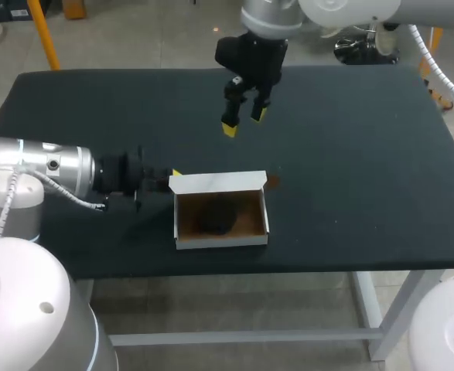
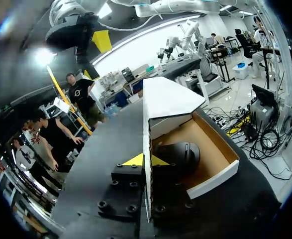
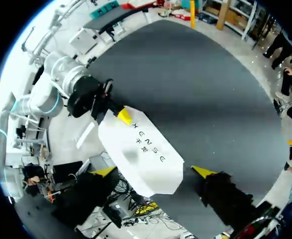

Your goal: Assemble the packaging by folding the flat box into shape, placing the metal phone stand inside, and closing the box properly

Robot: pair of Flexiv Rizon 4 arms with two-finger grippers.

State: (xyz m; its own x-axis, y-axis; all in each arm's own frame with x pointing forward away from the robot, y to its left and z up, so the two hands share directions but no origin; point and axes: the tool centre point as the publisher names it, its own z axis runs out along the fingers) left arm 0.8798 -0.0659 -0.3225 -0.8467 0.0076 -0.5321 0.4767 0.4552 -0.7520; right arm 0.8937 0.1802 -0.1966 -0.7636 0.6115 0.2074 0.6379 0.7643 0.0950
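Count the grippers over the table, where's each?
2. The left gripper is clamped on the box lid's left edge, a yellow tip on each side. The right gripper hangs open above the table beyond the box, touching nothing. None looks hidden.

Dark work table
The table (image 1: 350,193) has a matte black top, with a pale metal leg and crossbar under its near edge.

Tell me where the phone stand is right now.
In the head view the phone stand lies inside the open box, near the front edge of the table, left of its middle. The left gripper grips the box's raised lid.
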